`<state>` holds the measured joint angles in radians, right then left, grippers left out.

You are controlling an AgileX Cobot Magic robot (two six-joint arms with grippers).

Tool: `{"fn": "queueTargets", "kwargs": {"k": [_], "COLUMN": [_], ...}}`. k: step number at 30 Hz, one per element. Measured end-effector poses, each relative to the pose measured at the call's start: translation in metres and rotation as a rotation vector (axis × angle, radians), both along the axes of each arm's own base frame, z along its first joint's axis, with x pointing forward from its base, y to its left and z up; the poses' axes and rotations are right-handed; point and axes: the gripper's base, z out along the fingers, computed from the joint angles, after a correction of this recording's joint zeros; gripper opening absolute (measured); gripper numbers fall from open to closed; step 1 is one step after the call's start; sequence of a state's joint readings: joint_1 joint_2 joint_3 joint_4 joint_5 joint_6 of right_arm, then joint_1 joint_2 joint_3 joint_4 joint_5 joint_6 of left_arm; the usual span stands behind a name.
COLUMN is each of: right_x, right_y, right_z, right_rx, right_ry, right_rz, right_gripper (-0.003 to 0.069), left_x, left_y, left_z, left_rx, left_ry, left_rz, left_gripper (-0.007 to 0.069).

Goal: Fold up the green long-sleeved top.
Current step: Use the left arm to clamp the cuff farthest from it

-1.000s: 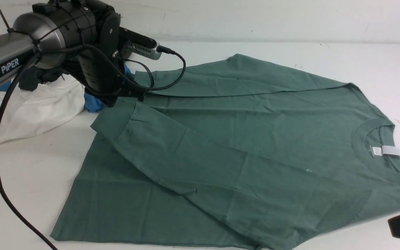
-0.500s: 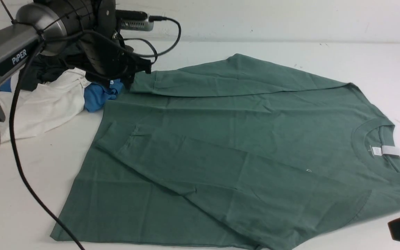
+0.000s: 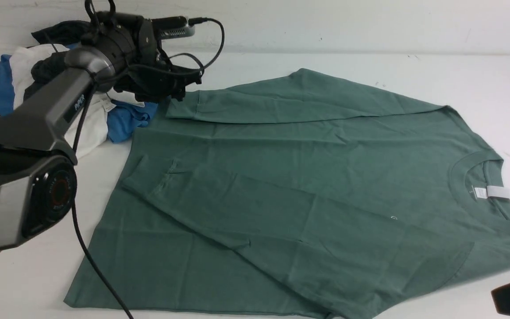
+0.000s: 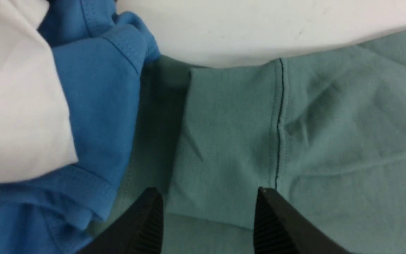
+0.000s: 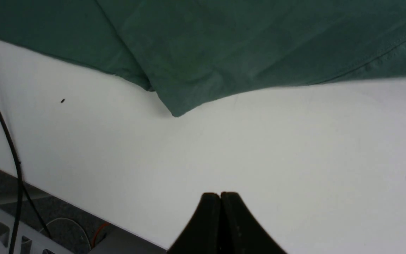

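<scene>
Matt green cloth top (image 3: 326, 177), lightly creased; smooth white tabletop (image 5: 294, 158); rumpled blue cloth (image 4: 97, 91).

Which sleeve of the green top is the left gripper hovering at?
The far sleeve, on the side away from the robot: the left gripper hangs open over its cuff, while the near sleeve lies diagonally across the body.

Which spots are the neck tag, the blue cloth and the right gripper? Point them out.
Neck tag (image 3: 498, 192): front view, on its white strip.
Blue cloth (image 4: 97, 106): left wrist view, on its middle.
Right gripper (image 5: 220, 196): right wrist view, between its fingertips.
</scene>
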<state>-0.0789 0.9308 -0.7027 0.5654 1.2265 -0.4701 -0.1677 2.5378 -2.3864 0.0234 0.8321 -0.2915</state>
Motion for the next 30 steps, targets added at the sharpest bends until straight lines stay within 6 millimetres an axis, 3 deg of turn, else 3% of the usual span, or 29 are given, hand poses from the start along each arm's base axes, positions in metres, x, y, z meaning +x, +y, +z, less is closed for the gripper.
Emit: {"fn": "queueTargets", "kwargs": {"k": [3,14,19,21,24,26,28,30], "right_x": [0.0,0.0,0.0,0.0,0.0,0.0,0.0,0.0], "right_y": [0.0,0.0,0.0,0.0,0.0,0.0,0.0,0.0], "right_z": [0.0,0.0,0.0,0.0,0.0,0.0,0.0,0.0], "right_rx": [0.002,0.002,0.002,0.002,0.002,0.002,0.002,0.002], "right_ry": [0.003,0.003,0.003,0.003,0.003,0.003,0.003,0.003], "right_rz": [0.002,0.002,0.002,0.002,0.002,0.002,0.002,0.002], "right_gripper": [-0.0015,-0.0015,-0.0015,-0.0015,-0.0015,-0.0015,-0.0015,-0.0015], "left_x": [0.006,0.013,0.014,0.014,0.012,0.009,0.007,0.0], "left_y": [0.0,0.001,0.001,0.001,0.002,0.002,0.002,0.004], "left_z": [-0.016,-0.045,-0.046,-0.046,-0.043,-0.036,-0.027,-0.003], "left_rx": [-0.004,0.004,0.01,0.011,0.016,0.025,0.028,0.035], "left_ry": [-0.02,-0.038,-0.042,-0.041,-0.018,0.003,0.006,0.014], "left_rz": [0.001,0.0,-0.001,-0.001,-0.002,-0.007,-0.01,-0.016], "left_gripper": [0.0335,0.0335,0.033,0.0293,0.0108,0.0041,0.0026,0.0019]}}
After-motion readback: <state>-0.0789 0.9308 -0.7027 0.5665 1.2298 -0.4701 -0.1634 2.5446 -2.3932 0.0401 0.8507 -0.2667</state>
